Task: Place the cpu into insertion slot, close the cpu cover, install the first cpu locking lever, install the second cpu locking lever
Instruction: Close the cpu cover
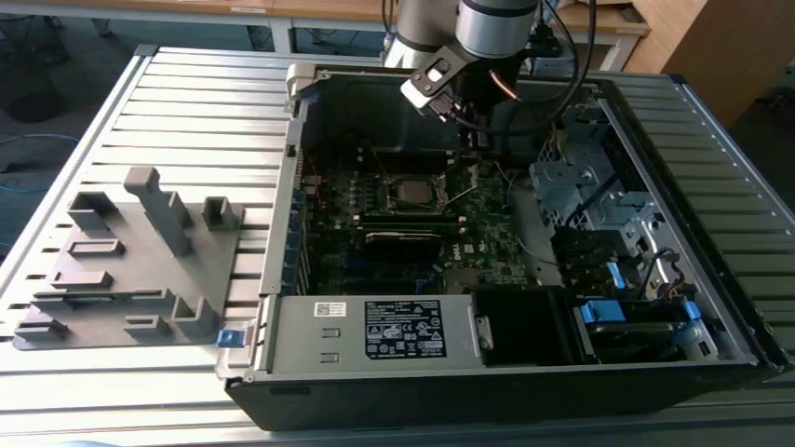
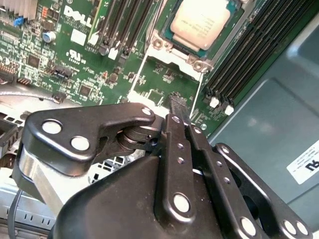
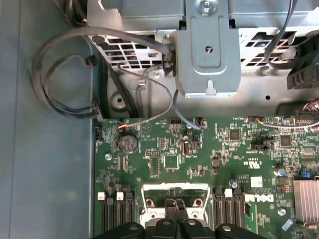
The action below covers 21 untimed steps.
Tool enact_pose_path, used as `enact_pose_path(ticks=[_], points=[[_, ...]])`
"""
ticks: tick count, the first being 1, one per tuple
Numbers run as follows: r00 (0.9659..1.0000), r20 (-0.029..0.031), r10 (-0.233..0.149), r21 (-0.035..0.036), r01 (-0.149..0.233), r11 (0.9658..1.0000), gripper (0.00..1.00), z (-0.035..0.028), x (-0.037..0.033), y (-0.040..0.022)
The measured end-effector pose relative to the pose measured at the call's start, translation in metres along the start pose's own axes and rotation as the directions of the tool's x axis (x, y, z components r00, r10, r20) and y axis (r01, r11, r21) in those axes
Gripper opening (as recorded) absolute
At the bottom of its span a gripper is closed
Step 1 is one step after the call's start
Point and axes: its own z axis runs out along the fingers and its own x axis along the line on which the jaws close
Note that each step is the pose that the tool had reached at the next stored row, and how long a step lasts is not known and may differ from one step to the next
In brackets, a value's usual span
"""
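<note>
The cpu (image 2: pixel 202 19), a square chip with a dull silver top, lies in the insertion slot (image 2: pixel 185 56) on the green board, also seen as the cpu (image 1: pixel 414 193) in the exterior view. The silver cpu cover (image 2: pixel 160 42) stands open, swung up off the chip. The cover's two thin sides run from the socket's corners toward my fingertips. My gripper (image 2: pixel 177 101) hovers just beside the socket, black fingers pressed together with nothing between them. The gripper (image 3: pixel 175 203) is at the socket's silver frame (image 3: pixel 174 189), and the gripper (image 1: pixel 475 147) reaches down into the case.
Black memory slots (image 2: pixel 249 50) flank the socket. A metal drive cage (image 1: pixel 584 186) and blue-tabbed bays stand at the exterior view's right, and a labelled power supply (image 1: pixel 397 331) at the front. A grey fixture (image 1: pixel 125 261) sits on the slatted table. Loose cables (image 3: pixel 75 74) hang by the case wall.
</note>
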Motion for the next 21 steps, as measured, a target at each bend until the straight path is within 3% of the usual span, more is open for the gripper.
enact_pose_path(ticks=[8,21], points=[[1.0000,0.0000,0.000,0.0000,0.000,1.0000,0.11,0.0001,0.0001,0.0017],[1.0000,-0.0001,0.000,0.0000,0.000,1.0000,0.11,0.0017,0.0009,0.0238]])
